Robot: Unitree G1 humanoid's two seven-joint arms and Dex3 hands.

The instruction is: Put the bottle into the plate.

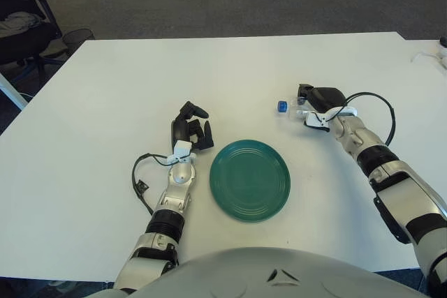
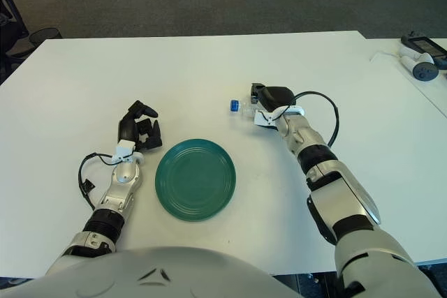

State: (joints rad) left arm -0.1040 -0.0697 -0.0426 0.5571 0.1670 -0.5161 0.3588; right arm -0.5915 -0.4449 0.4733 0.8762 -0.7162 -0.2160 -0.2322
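At about two o'clock from the green plate (image 1: 250,180), our right hand (image 1: 318,102) has its fingers curled around the body of the small clear bottle (image 1: 291,107), whose blue cap (image 1: 281,105) pokes out toward nine o'clock, low over the white table (image 1: 140,68). We judge the grasp step is in hand; next we must lift and carry the bottle toward seven o'clock to the plate. Our left hand (image 1: 190,130) shows idle, loosely curled and holding nothing, at the plate's ten o'clock.

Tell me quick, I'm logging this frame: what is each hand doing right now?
Left hand: fingers curled, holding nothing, left of the round green plate.
Right hand: closed on the small clear plastic bottle with a blue cap.
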